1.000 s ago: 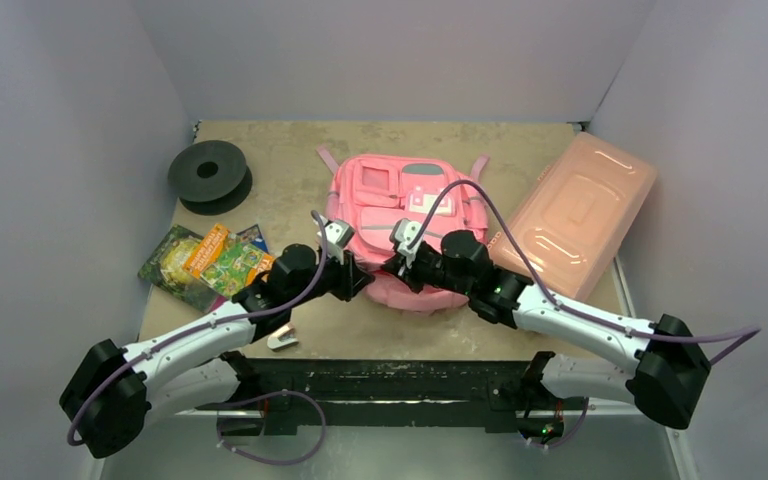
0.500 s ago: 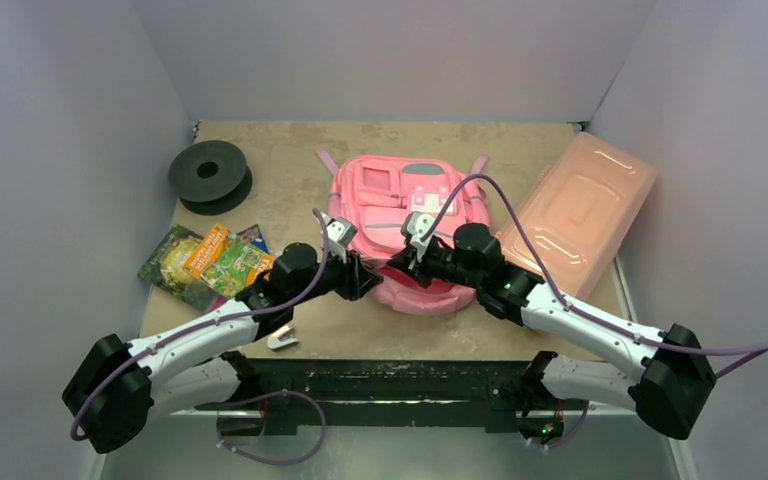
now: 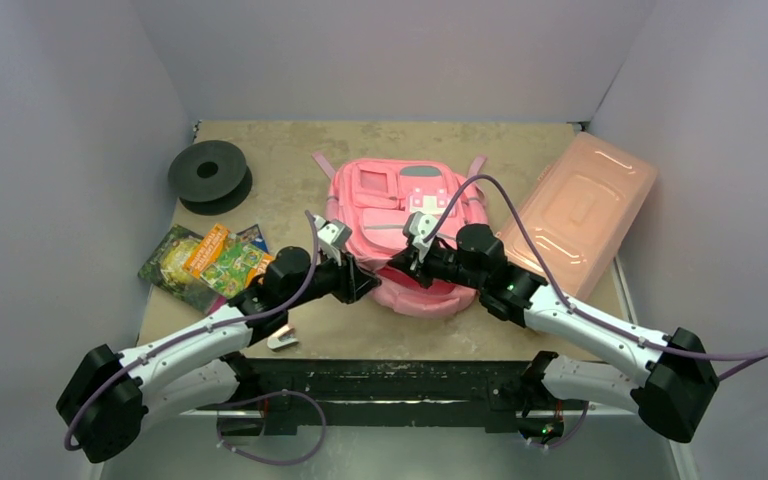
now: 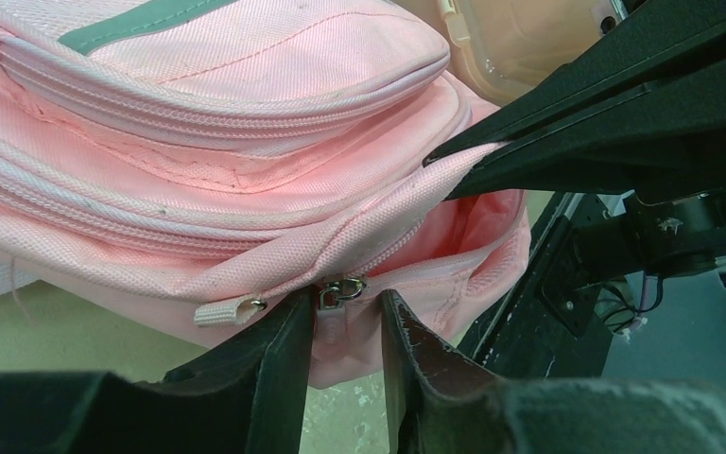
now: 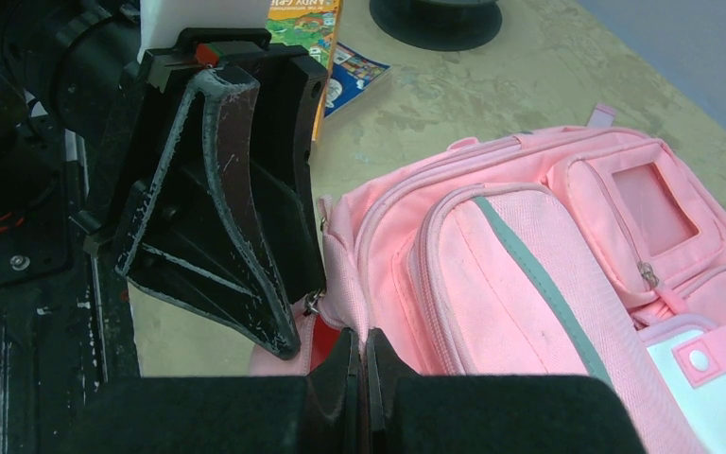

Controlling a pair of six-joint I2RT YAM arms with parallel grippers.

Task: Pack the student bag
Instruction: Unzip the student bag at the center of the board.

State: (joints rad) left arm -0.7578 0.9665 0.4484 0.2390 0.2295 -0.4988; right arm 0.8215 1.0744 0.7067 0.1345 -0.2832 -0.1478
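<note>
The table (image 3: 290, 160) is walled in on the left, far and right sides. A black spool (image 3: 208, 172) sits by the left wall near the far corner. Nearer, a fan of colourful booklets (image 3: 205, 262) lies along the left edge, and a small white object (image 3: 282, 339) lies by the near edge. Bare tabletop runs from the spool across to the student bag (image 3: 400, 195), which lies flat in the middle with its opening toward the arms.

The left gripper (image 4: 345, 303) has its fingers close together on either side of the zipper slider (image 4: 340, 288); whether they press on it cannot be told. The right gripper (image 5: 359, 342) is pressed together on the fabric edge of the bag's mouth. A salmon-pink lidded box (image 3: 580, 210) lies aslant at the right edge, just beside the bag.

Compared with a second ago, the two wrists have drawn apart, and the right one now covers the white clasp patch.

The bag's mouth gapes between the grippers and pink lining shows inside. The box has its lid on, and what it holds cannot be told.
</note>
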